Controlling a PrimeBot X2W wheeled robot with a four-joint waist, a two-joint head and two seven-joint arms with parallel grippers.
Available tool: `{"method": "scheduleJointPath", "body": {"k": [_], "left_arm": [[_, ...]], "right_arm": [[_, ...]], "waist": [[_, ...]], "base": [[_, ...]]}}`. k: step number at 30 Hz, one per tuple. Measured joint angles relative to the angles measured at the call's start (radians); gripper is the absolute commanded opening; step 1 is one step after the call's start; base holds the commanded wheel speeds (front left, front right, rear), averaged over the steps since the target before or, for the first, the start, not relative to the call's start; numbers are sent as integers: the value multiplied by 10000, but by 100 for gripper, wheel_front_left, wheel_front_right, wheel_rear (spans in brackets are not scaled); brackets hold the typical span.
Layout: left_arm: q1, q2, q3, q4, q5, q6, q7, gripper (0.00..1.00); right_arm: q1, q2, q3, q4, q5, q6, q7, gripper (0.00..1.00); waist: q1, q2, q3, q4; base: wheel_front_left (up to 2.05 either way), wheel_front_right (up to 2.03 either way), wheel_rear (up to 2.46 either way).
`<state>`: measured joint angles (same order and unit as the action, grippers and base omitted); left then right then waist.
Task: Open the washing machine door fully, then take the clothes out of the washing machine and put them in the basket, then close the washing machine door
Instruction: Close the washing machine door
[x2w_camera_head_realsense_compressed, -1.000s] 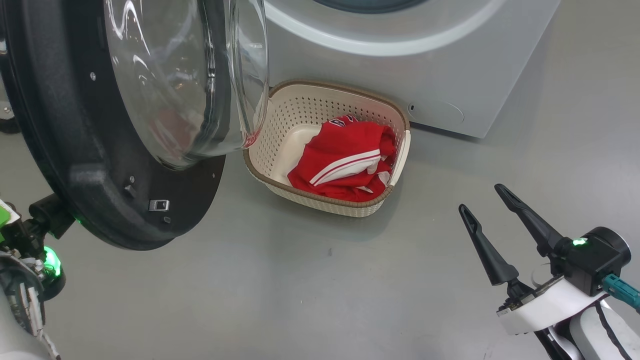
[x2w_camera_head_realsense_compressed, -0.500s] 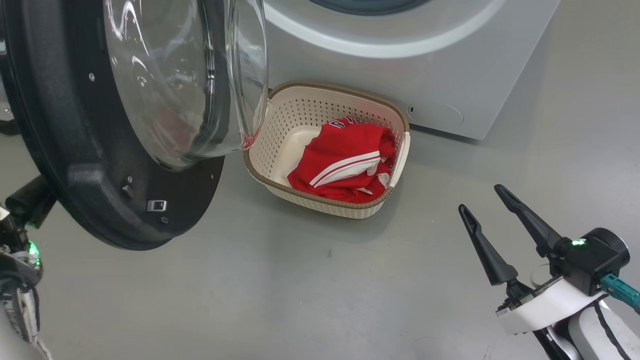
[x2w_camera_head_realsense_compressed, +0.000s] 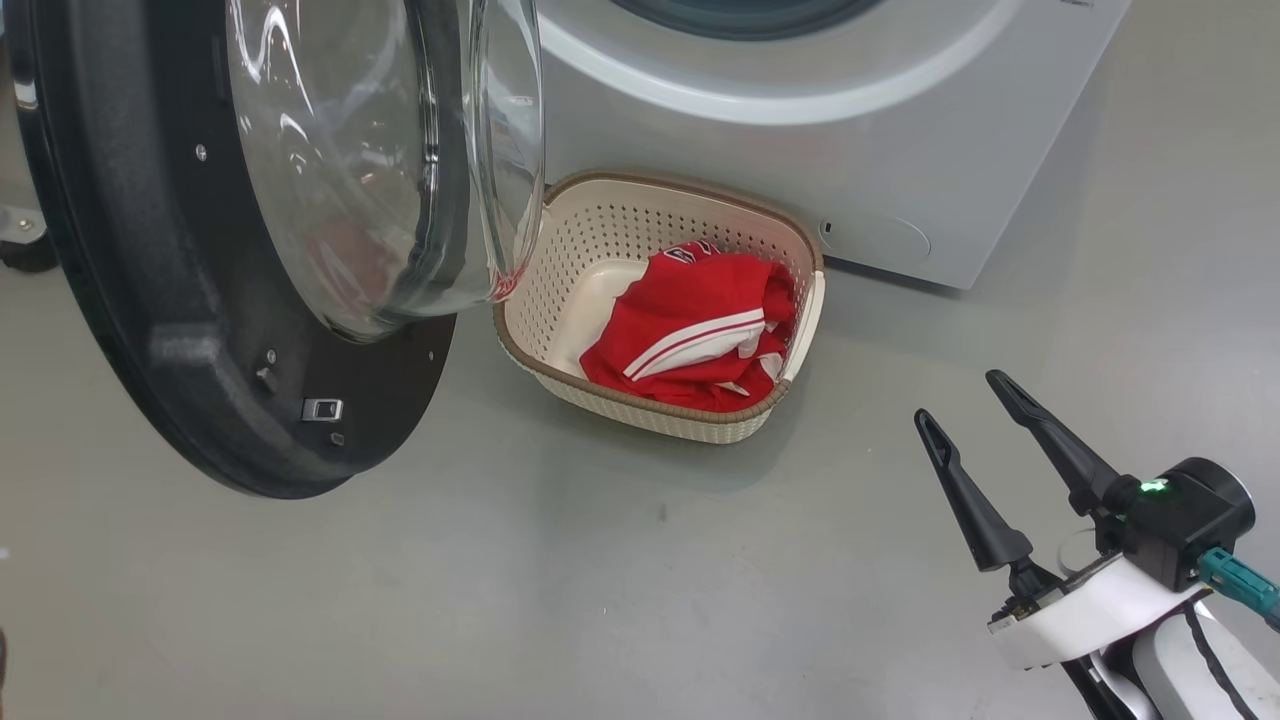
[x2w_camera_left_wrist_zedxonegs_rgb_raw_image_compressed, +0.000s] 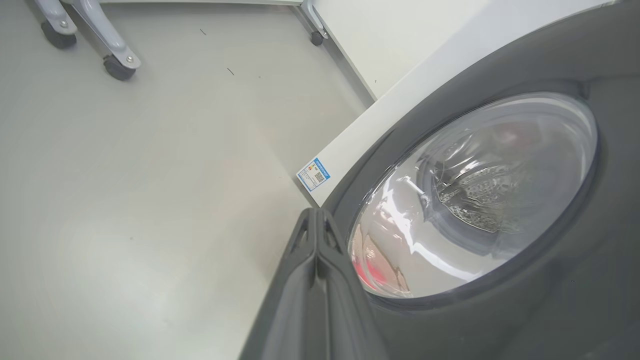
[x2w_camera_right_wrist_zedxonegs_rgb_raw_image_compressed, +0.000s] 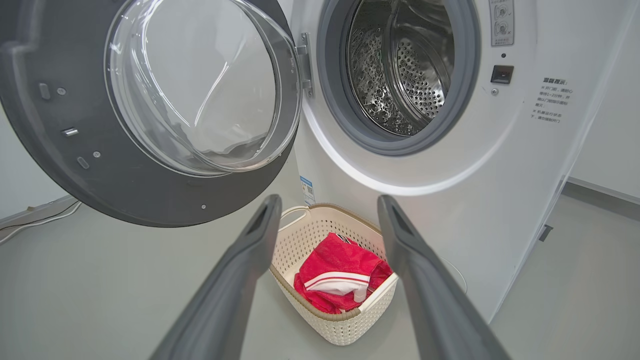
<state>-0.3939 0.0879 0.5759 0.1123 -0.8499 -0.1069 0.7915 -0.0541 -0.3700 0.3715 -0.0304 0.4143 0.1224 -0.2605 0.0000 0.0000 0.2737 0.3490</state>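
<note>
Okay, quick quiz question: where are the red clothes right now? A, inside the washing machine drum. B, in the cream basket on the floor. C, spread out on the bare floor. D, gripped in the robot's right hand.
B: the red clothes lie bunched inside the basket, which sits on the floor against the front of the washing machine.

Head view looks steeply down at the basket (x2w_camera_head_realsense_compressed: 650, 412) and washing machine door (x2w_camera_head_realsense_compressed: 130, 300). Right wrist view faces both from low down. Left wrist view sits close to the door's outer face.
</note>
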Motion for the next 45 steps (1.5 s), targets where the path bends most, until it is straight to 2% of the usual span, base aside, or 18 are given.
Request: {"method": "scheduleJointPath", "body": {"k": [7, 13, 16, 17, 22, 32, 38, 39, 40, 41, 45], "left_arm": [[639, 777, -986, -727, 1977, -144, -1423, 0], [1114, 1060, -1768, -989, 2846, -173, -2577, 0], [1466, 1636, -2631, -1394, 3421, -173, -3457, 0], [1466, 1636, -2631, -1394, 3421, -173, -3457, 0], [2159, 2261, -3551, -1555, 4194, -174, -4734, 0], [2987, 2316, -3875, -1266, 4788, -176, -6807, 0], [3144, 2105, -4192, -1321, 4801, -186, -8027, 0], [3215, 2098, -4282, -1338, 4786, -186, -8201, 34], [3283, 2096, -4374, -1348, 4717, -186, -8372, 73], [3362, 2096, -4477, -1360, 4673, -186, -8525, 100], [3638, 2098, -4661, -1212, 4667, -186, -8987, 100]], "right_arm": [[0, 35, 8, 42, -2, 0, 0, 100], [0, 73, 17, 52, -2, 0, 0, 100], [1, 71, 42, 69, -17, 0, 0, 100], [1, 71, 42, 69, -17, 0, 0, 100], [1, 102, 109, 105, -17, 0, 0, 100], [6, 211, 176, 209, -17, 0, 0, 100], [15, 242, 192, 261, -17, 0, 0, 100], [17, 245, 199, 268, -17, 0, 0, 100], [18, 247, 205, 272, -17, 0, 0, 100], [20, 255, 205, 272, -17, 0, 0, 100], [24, 278, 201, 274, -17, 0, 0, 100]], "waist": [[0, 0, -43, 41], [0, 0, -73, 72], [0, 0, -94, 89], [0, 0, -94, 89], [0, 0, -153, 93], [0, 0, -323, 64], [0, 0, -418, 61], [0, 0, -432, 62], [1, 0, -445, 64], [0, 0, -456, 67], [0, 0, -473, 87]], "base": [[0, 0, 0], [0, 0, 0], [0, 0, 0], [0, 0, 0], [0, 0, 0], [0, 0, 0], [0, 0, 0], [0, 0, 0], [0, 0, 0], [0, 0, 0], [0, 0, 0]]}}
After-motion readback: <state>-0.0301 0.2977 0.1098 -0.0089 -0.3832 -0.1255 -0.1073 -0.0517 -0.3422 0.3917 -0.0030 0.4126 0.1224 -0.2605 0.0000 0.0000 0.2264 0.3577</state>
